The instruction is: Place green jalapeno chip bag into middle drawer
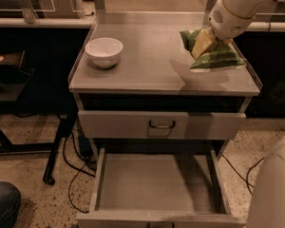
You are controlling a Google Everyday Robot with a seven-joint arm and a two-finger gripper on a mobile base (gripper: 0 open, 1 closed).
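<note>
Claw point(204, 42): at 2 o'clock over the surface point(147, 68), closed on the green jalapeno chip bag point(213, 57).
Bag: tilted, just above the surface, with its shadow beneath.
White bowl point(104, 52): at 10 o'clock on the surface.
Middle drawer point(152, 182): pulled open at 6 o'clock, below the handled drawer front point(161, 125).

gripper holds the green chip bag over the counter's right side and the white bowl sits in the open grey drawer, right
No: the camera view shows the round white bowl on the left of the grey countertop, not in the open shallow grey drawer. The gripper does hold the crinkly green chip bag over the right side.
</note>
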